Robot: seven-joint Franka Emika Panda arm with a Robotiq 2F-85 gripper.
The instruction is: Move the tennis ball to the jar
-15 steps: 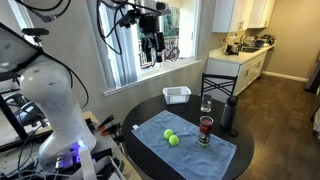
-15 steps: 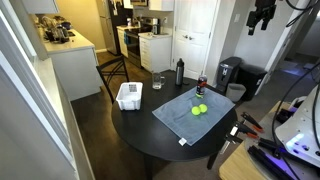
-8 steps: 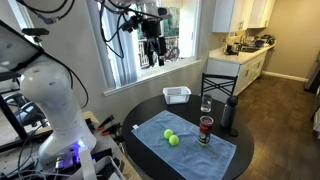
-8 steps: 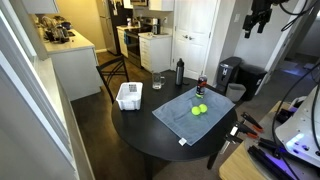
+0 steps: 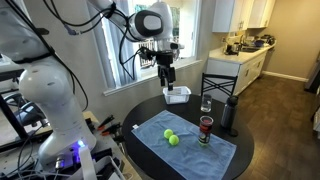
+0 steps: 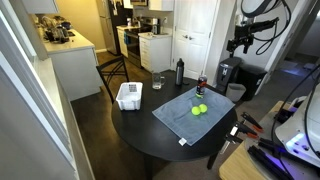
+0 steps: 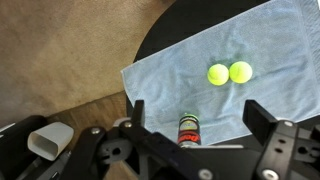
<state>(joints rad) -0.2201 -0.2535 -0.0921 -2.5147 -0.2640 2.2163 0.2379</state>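
Blue towel (image 7: 170,85) on a round black table (image 5: 150,110); two balls on it, gripper aloft and open.

The gripper (image 5: 166,76) hung in the air well above the towel and touched nothing. In the wrist view its fingers (image 7: 138,112) stood wide apart with nothing held between them. One tennis ball (image 7: 218,73) lay near the middle of the towel. A second ball (image 7: 240,72) lay touching or just beside it; contact could not be confirmed. The jar (image 7: 188,128), with a black and red label, stood upright at the towel's edge, apart from both balls. Off the towel on the table were a white basket (image 5: 177,95), a clear glass (image 5: 206,104) and a dark bottle (image 5: 229,115), the last two near the jar's side of the towel.
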